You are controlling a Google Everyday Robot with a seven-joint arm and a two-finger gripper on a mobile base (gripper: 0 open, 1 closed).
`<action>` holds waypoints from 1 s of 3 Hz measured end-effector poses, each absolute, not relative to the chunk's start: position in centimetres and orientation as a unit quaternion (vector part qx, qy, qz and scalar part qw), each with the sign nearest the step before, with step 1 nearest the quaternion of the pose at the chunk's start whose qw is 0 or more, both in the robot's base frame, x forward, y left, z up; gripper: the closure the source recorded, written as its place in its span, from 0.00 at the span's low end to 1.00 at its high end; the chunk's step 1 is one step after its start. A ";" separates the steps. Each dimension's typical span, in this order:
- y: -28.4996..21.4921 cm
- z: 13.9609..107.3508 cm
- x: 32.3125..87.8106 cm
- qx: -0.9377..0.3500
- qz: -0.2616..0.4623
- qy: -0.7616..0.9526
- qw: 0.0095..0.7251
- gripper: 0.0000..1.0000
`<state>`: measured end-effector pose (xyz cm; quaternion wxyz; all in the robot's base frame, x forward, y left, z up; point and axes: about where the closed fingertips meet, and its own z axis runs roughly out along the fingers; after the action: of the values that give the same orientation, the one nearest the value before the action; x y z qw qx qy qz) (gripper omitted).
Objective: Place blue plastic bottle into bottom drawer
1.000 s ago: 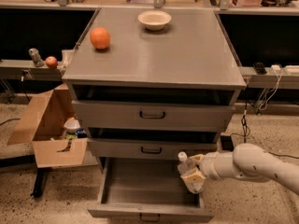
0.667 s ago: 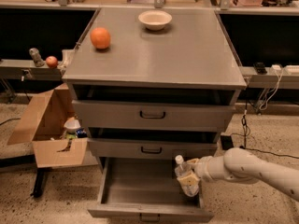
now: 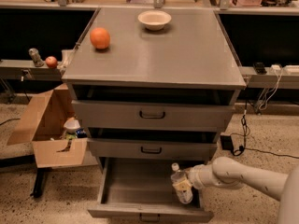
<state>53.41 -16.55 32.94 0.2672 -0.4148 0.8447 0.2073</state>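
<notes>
Over the open drawer [image 3: 135, 186], at its right side, you have the tool [image 3: 189, 181] clamped on the bottle [image 3: 182, 193], cap leaning up-left.

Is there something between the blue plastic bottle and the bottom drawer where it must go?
Nothing visible. The claw holds the blue plastic bottle over the right side of the open bottom drawer, and nothing lies under it there.

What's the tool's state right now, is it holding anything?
The tool: closed on the bottle, over the right side of the open bottom drawer.
</notes>
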 end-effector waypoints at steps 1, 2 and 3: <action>-15.9 30.5 53.4 -0.408 0.212 0.850 0.257 1.00; -15.7 27.9 53.7 -0.397 0.216 0.856 0.250 1.00; -15.7 25.5 54.5 -0.385 0.218 0.864 0.241 1.00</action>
<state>54.49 -15.66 25.48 0.2414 -0.3855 0.8636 0.2178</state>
